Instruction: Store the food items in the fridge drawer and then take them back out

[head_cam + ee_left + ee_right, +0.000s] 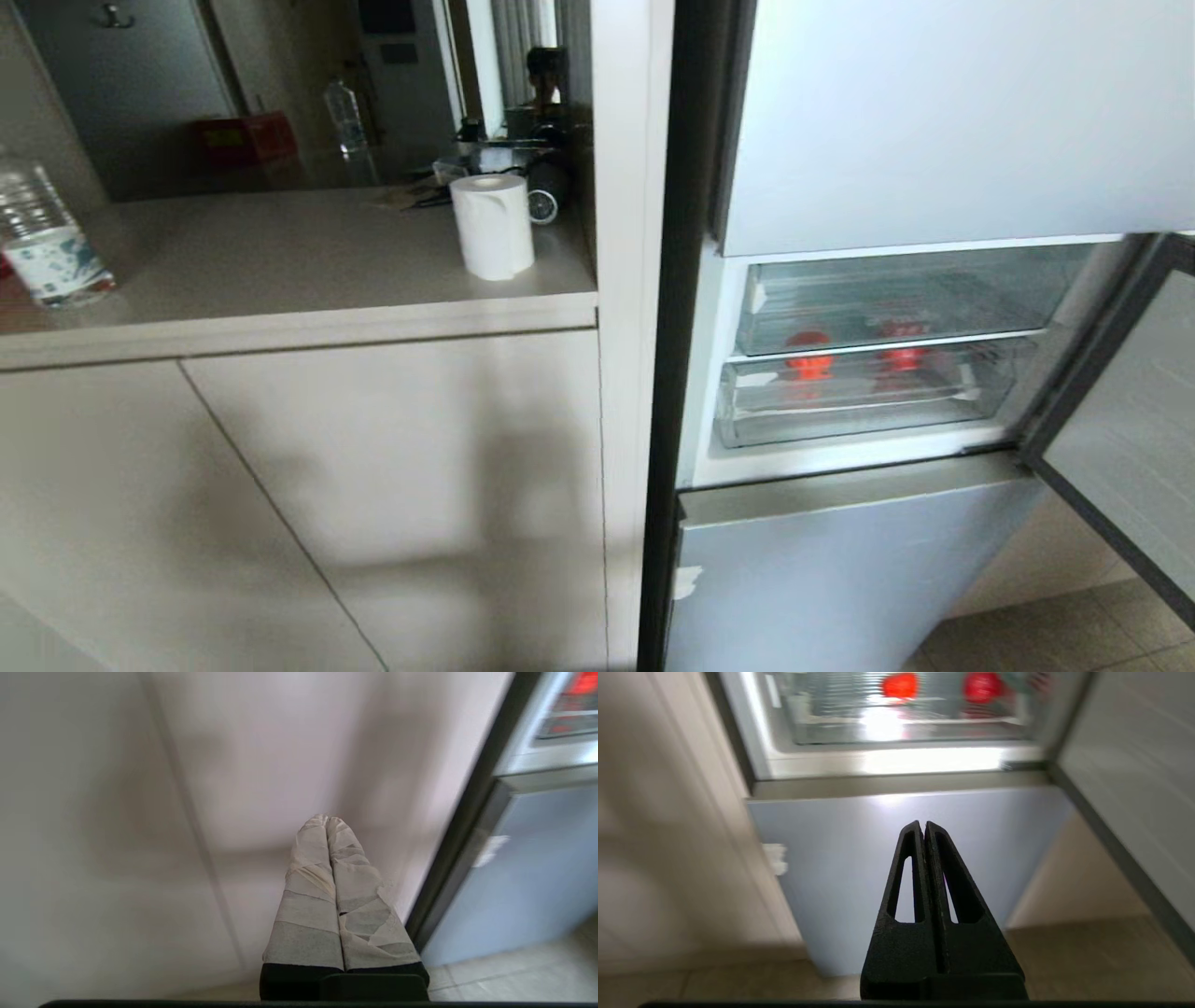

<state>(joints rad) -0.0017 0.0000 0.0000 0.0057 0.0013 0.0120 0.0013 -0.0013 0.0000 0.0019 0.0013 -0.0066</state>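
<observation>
The fridge (934, 121) stands on the right with its middle door (1130, 439) swung open. Inside are two clear drawers, both pushed in; the lower, deeper one is the fridge drawer (859, 411). Two red food items (808, 362) (904, 355) show through the plastic, and I cannot tell which drawer holds them. In the right wrist view they (900, 686) (981, 687) glow above the lower door panel. My right gripper (923, 823) is shut and empty, facing that panel. My left gripper (327, 819), with taped fingers, is shut and empty, facing the cabinet. Neither arm appears in the head view.
A beige cabinet (373, 485) with a counter stands left of the fridge. On the counter are a paper roll (493, 238), a water bottle (47, 238) and clutter at the back. A white tape scrap (686, 581) marks the lower fridge panel. Tiled floor (1046, 635) lies below the open door.
</observation>
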